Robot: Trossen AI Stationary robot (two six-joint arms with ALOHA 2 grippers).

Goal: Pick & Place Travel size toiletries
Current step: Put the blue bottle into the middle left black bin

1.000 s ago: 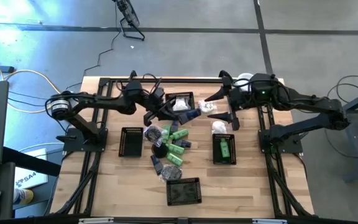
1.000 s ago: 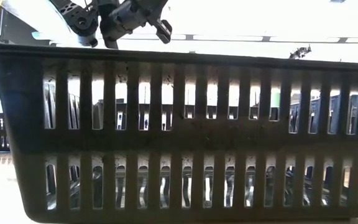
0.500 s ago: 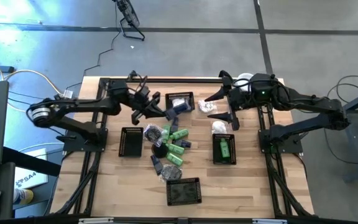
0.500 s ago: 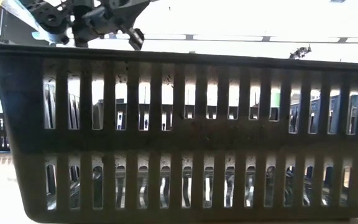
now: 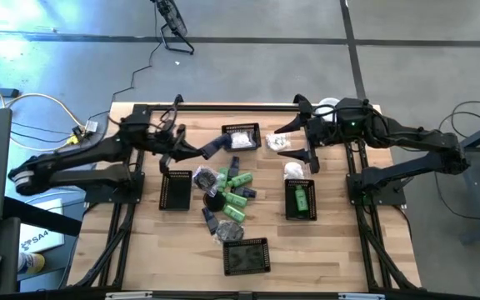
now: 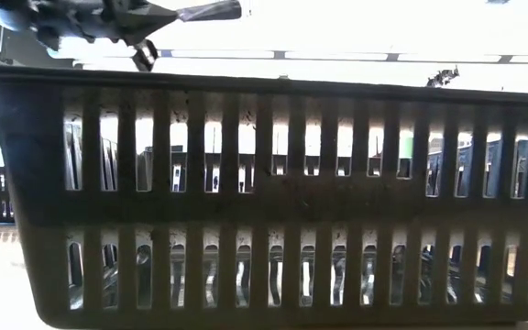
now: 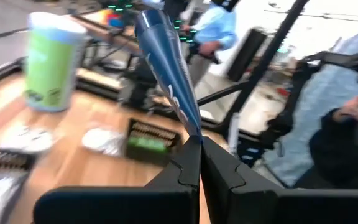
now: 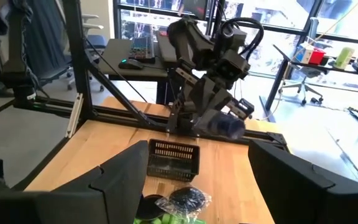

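Observation:
A dark blue tube (image 5: 214,147), one of the travel size toiletries, hangs in the air left of the far basket (image 5: 242,136), with my left gripper (image 5: 198,151) shut on it. The other toiletries, green bottles and dark tubes, lie heaped (image 5: 227,187) on the wooden table's middle, the white packets apart from them. One green bottle (image 5: 301,198) lies in the right basket. My right gripper (image 5: 293,143) hovers open over white packets at the far right, with nothing between its fingers. My left gripper pinches the tube's flat narrow end (image 7: 191,128) between its two fingertips (image 7: 185,163). The fingers lie about level and point toward the table's right side. The tube sticks straight out beyond them, its thick end (image 7: 152,20) farthest away, lifted clear of the table.
Black mesh baskets stand at the left (image 5: 176,190), at the right (image 5: 300,208) and at the near edge (image 5: 247,255); the near one's wall (image 6: 264,192) fills the low view. A tall pale-green canister (image 7: 51,62) with a white lid stands at the far right.
My left gripper has drawn back toward the table's left edge, away from the far basket and the heap, and tipped up from slanting downward to level. It stays shut, and the blue tube has travelled with it, clear of the table.

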